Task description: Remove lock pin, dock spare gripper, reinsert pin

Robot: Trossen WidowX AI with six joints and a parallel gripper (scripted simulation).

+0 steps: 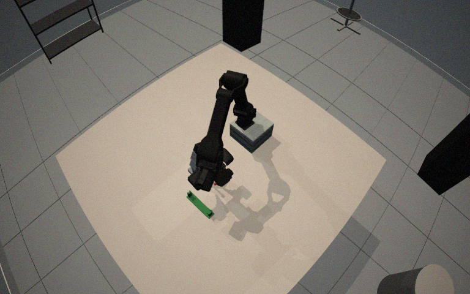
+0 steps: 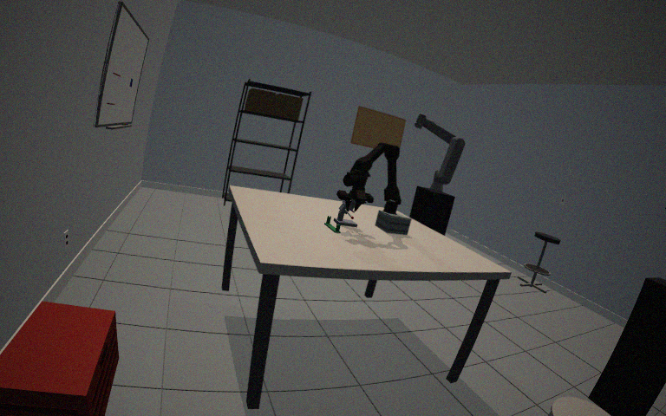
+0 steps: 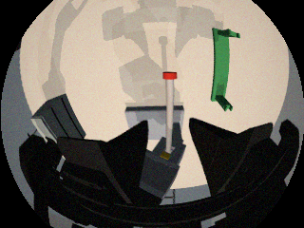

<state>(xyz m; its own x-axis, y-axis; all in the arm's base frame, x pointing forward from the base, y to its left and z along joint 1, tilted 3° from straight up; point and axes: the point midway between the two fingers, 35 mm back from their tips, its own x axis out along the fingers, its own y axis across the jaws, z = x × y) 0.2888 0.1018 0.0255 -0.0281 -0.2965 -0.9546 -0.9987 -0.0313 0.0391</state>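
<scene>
My gripper [image 3: 169, 123] [image 2: 355, 208] is open, with its fingertips apart on either side of the pin. The red-headed, pale pin [image 3: 169, 106] [image 2: 352, 217] [image 1: 215, 184] sticks out a long way from the mount's dark grey head [image 3: 160, 175]. Its far end meets that head by a small brass-coloured patch; how deep it sits cannot be told. The mount's post [image 2: 341, 211] stands on a pale base [image 3: 154, 117] [image 2: 346, 222]. In the top view the arm mostly hides the mount. I cannot make out the spare gripper as a separate thing, nor whether the socket holds it.
A green cradle [image 1: 199, 205] [image 2: 331, 225] [image 3: 221, 64] with raised ends lies on the table [image 1: 138, 166] [image 2: 294, 245] near the mount. The grey block [image 1: 251, 133] [image 2: 393, 222] [image 3: 59, 121] under the arm's base stands on the mount's other side.
</scene>
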